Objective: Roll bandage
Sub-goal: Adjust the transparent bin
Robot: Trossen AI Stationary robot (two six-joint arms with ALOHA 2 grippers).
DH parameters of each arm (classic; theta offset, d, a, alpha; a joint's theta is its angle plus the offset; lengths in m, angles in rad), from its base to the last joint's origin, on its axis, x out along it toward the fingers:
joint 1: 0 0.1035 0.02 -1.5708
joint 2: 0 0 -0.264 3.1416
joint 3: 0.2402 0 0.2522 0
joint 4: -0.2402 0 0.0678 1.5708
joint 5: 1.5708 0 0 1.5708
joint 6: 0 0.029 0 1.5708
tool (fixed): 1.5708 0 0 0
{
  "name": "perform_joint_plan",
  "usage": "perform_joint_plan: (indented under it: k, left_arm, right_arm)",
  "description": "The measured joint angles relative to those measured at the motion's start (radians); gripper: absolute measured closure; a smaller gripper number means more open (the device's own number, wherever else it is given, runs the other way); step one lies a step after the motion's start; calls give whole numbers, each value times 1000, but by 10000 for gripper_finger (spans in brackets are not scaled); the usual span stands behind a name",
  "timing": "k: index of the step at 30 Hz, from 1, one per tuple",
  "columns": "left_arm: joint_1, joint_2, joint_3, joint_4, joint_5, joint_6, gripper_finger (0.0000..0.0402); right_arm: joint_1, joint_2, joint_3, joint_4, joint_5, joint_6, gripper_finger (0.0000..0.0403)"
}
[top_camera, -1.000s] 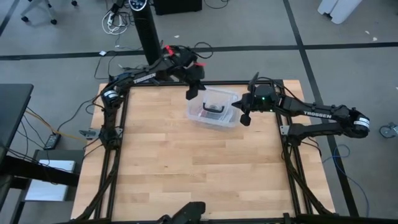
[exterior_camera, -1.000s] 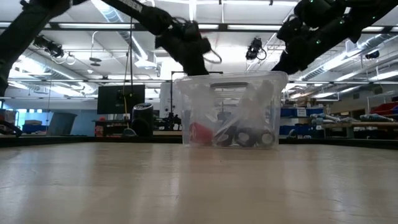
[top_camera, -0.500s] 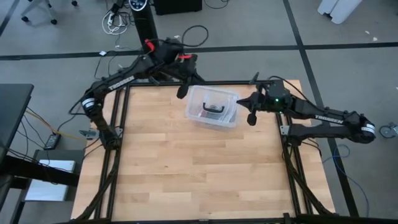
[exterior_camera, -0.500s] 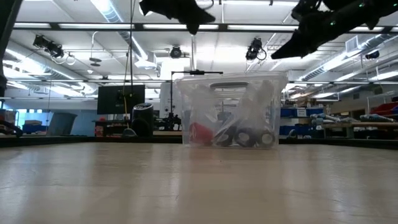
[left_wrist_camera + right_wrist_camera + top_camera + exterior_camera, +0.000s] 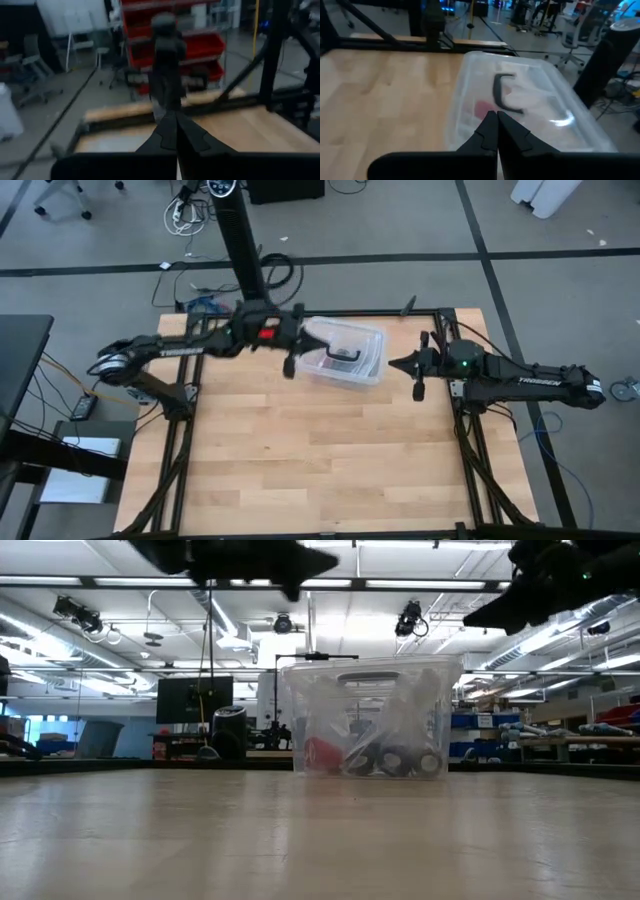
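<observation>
The bandage [image 5: 322, 753] shows as a red patch [image 5: 482, 108] inside a clear plastic box [image 5: 345, 355] with a black lid handle [image 5: 340, 357]. The box stands on the wooden table near its far edge. Clear crinkly plastic and dark items lie in the box beside the bandage. My left gripper [image 5: 303, 338] is shut and held level above the table at the box's left side. My right gripper [image 5: 392, 363] is shut too, pointing at the box from its right side, a short way off. Neither touches the box.
The wooden tabletop [image 5: 320, 460] lies bare from the box to the near edge. A black metal frame [image 5: 455, 420] runs along the table's sides. A dark post [image 5: 240, 240] stands beyond the far edge.
My left gripper has tipped up from pointing down at the box's far left corner to level, rising and drawing back toward the table's near edge. My right gripper has pulled away from the box toward the table's right edge. Both stay shut. The box has not moved.
</observation>
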State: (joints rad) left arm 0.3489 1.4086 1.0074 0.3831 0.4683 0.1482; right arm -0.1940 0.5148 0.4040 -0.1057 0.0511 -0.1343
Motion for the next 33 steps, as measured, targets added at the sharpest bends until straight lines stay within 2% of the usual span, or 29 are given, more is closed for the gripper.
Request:
perform_joint_plan:
  k: [3,7,14,16,22,28,33]
  left_arm:
    - [-45,-104,-134,0,-73,1,401]
    - [-93,-274,-316,2,-164,-26,401]
    - [-149,-590,-595,3,-304,-110,401]
    - [-155,-662,-648,11,-327,-130,401]
    - [-156,-769,-730,4,-348,-154,401]
    - [-156,-770,-733,-18,-348,-156,401]
    - [-155,-796,-733,-119,-348,-143,401]
  right_arm:
    - [23,-48,-45,-3,40,47,403]
    - [38,-72,-60,-60,150,120,403]
    - [47,-21,-62,-197,312,257,403]
    - [47,8,-62,-206,326,287,403]
    - [-8,184,-62,42,312,226,403]
    - [-129,401,-61,239,158,189,403]
    - [-143,444,-60,349,98,126,403]
